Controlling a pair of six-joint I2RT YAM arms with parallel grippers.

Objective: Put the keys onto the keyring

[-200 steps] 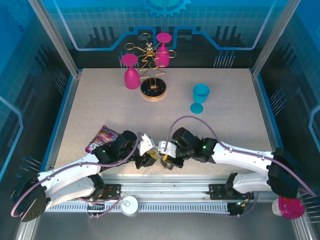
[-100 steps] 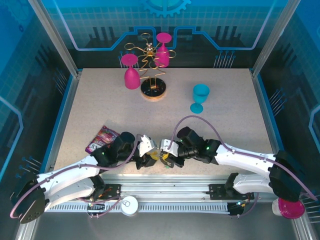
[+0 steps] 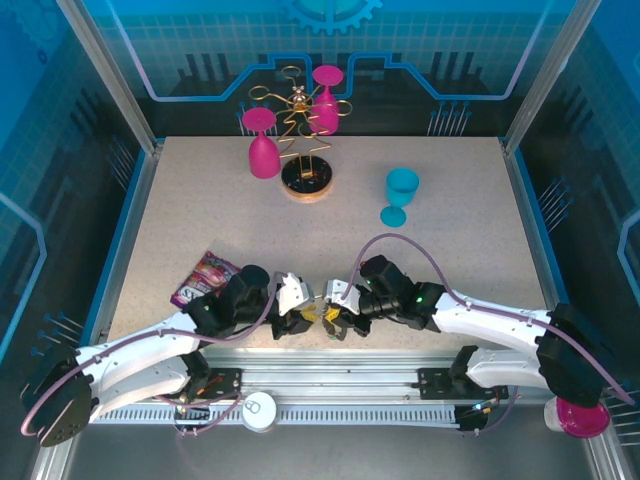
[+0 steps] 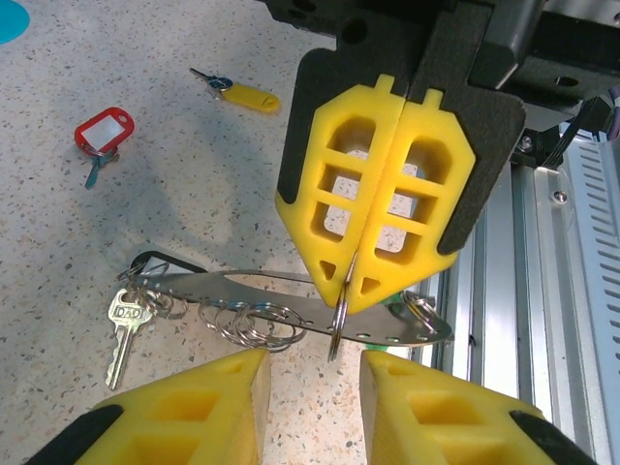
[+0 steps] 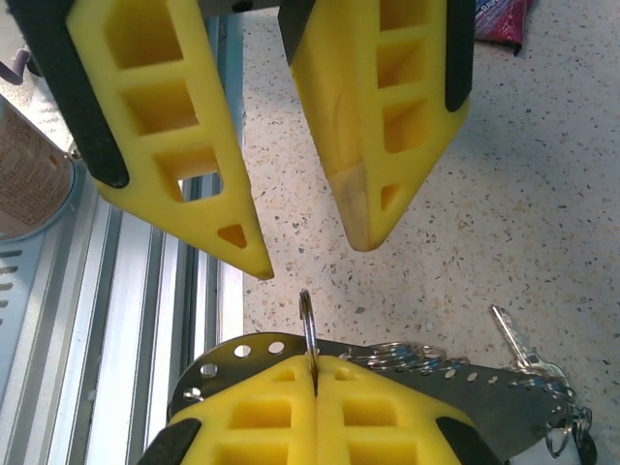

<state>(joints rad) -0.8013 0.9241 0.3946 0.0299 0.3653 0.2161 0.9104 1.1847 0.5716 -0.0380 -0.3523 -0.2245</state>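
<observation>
The keyring (image 4: 300,312) is a grey metal strip with holes and several small rings, hanging above the table near its front edge. My right gripper (image 5: 315,363) is shut on one small split ring (image 5: 307,315) standing upright on that strip. My left gripper (image 4: 313,363) faces it, open, fingertips either side of the ring's lower edge without touching. A red-tagged key (image 4: 105,131) and a yellow-tagged key (image 4: 242,95) lie loose farther out on the table. A silver key (image 4: 124,329) hangs at the strip's far end. In the top view both grippers (image 3: 315,318) meet tip to tip.
A purple snack packet (image 3: 205,275) lies left of the left arm. A blue cup (image 3: 400,195) stands mid-right, and pink cups (image 3: 265,145) hang on a wire rack (image 3: 305,175) at the back. The metal rail (image 4: 581,242) runs just in front of the keyring.
The two grippers have stayed close together near the front edge. My left fingers have narrowed a little. The right gripper stays shut on the ring.
</observation>
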